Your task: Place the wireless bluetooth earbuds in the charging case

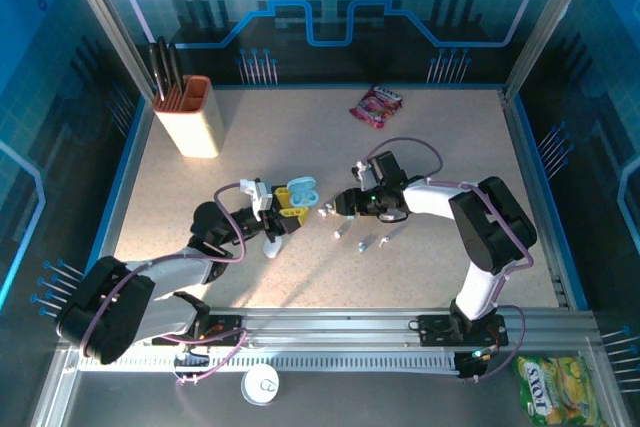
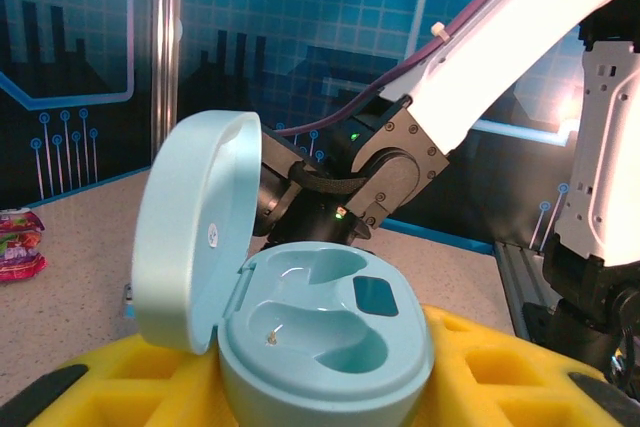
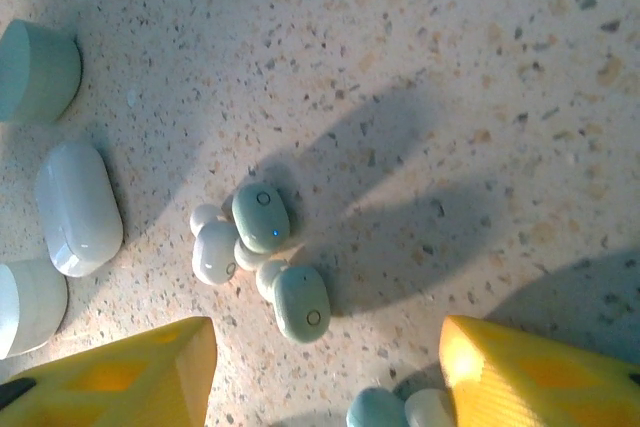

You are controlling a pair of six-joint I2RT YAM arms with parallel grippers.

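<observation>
My left gripper (image 1: 290, 209) is shut on the light-blue charging case (image 2: 325, 342), its yellow pads (image 2: 500, 377) pressed on both sides. The case's lid (image 2: 195, 232) stands open, and both wells inside are empty. On the table lies a cluster of earbuds: two pale green ones (image 3: 261, 217) (image 3: 301, 303) and a white one (image 3: 215, 252). The same cluster (image 1: 324, 211) lies just right of the case. My right gripper (image 3: 330, 377) hovers over the cluster, open. Its yellow fingertips (image 3: 130, 377) have nothing between them. Another green and white pair (image 3: 400, 412) lies by the right fingertip.
Pill-shaped white (image 3: 78, 207) and pale green (image 3: 35, 72) pieces lie left of the cluster. Several small pieces (image 1: 363, 243) lie in front of the right gripper. A white rounded case (image 1: 272, 245) sits under the left arm. A knife block (image 1: 190, 117) and a red packet (image 1: 377, 104) stand far back.
</observation>
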